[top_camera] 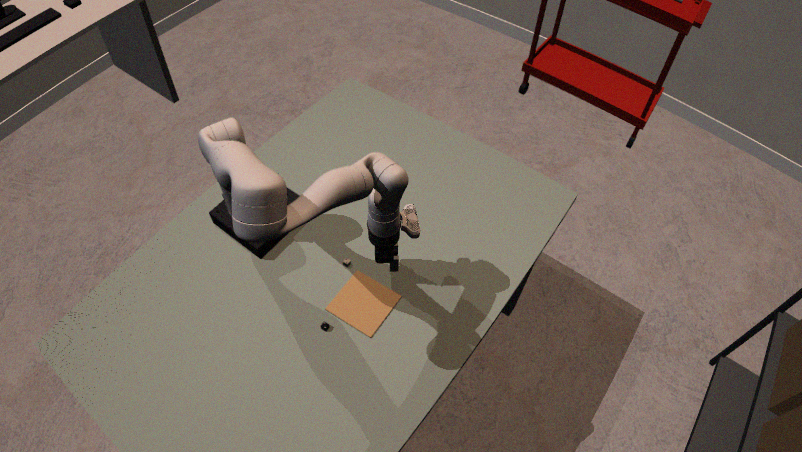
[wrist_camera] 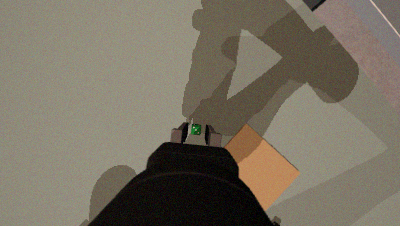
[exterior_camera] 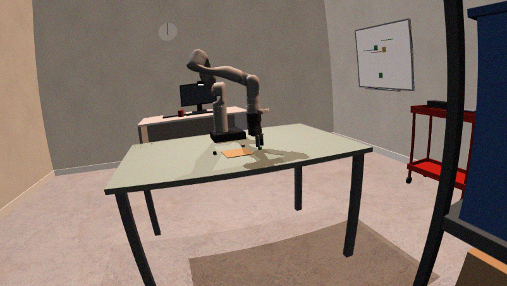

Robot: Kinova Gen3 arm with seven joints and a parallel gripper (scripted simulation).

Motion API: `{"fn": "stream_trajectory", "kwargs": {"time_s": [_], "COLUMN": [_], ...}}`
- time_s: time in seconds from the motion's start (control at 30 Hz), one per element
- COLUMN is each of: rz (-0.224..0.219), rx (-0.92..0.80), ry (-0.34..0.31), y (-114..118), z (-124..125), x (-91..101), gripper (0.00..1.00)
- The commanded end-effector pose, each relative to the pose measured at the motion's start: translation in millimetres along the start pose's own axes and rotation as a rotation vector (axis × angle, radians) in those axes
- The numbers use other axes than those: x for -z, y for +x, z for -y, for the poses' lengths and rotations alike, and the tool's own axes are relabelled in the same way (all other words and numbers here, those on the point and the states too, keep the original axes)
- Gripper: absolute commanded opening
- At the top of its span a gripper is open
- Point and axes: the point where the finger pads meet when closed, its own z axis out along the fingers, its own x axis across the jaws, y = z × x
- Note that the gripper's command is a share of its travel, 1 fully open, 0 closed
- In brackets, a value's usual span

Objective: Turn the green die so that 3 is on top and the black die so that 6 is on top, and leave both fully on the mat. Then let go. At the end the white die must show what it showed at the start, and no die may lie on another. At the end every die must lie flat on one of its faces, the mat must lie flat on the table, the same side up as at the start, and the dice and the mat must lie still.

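The green die (wrist_camera: pixel 196 129) lies on the table between my gripper's (wrist_camera: pixel 196 135) two fingertips in the wrist view; I cannot read its top face. In the exterior view the green die (exterior_camera: pixel 260 147) sits just under the gripper (exterior_camera: pixel 258 141), off the mat's far right corner. The gripper is partly open and stands around the die, with small gaps at its sides. The orange mat (top_camera: pixel 363 303) lies flat with no die on it. The black die (top_camera: pixel 325 326) lies on the table just left of the mat. The white die (top_camera: pixel 347 261) lies on the table behind the mat, left of the gripper (top_camera: pixel 393 262).
The arm's base (top_camera: pixel 255 221) stands at the back of the table. The table's right edge (top_camera: pixel 527 269) is some way beyond the gripper. A red cart (top_camera: pixel 603 67) and a desk (top_camera: pixel 67 33) stand on the floor, away from the table.
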Motion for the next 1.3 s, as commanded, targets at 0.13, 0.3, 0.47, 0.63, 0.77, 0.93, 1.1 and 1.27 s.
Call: {"fn": "stream_trajectory", "kwargs": {"time_s": [0.13, 0.3, 0.47, 0.63, 0.77, 0.93, 1.1, 1.27], "rz": [0.001, 0.001, 0.001, 0.001, 0.001, 0.001, 0.001, 0.001], "rx": [0.001, 0.001, 0.001, 0.001, 0.001, 0.001, 0.001, 0.001], "ry": [-0.001, -0.001, -0.001, -0.001, -0.001, -0.001, -0.001, -0.001], "y": [-0.7, -0.7, -0.7, -0.8, -0.8, -0.8, -0.8, -0.8], "z": [-0.1, -0.1, -0.1, -0.1, -0.1, -0.1, -0.1, -0.1], "x": [-8.2, -14.2, -16.6, -17.8, -17.8, -17.8, -17.8, -17.8], "gripper": [0.64, 0.64, 0.64, 0.64, 0.64, 0.64, 0.64, 0.64]}}
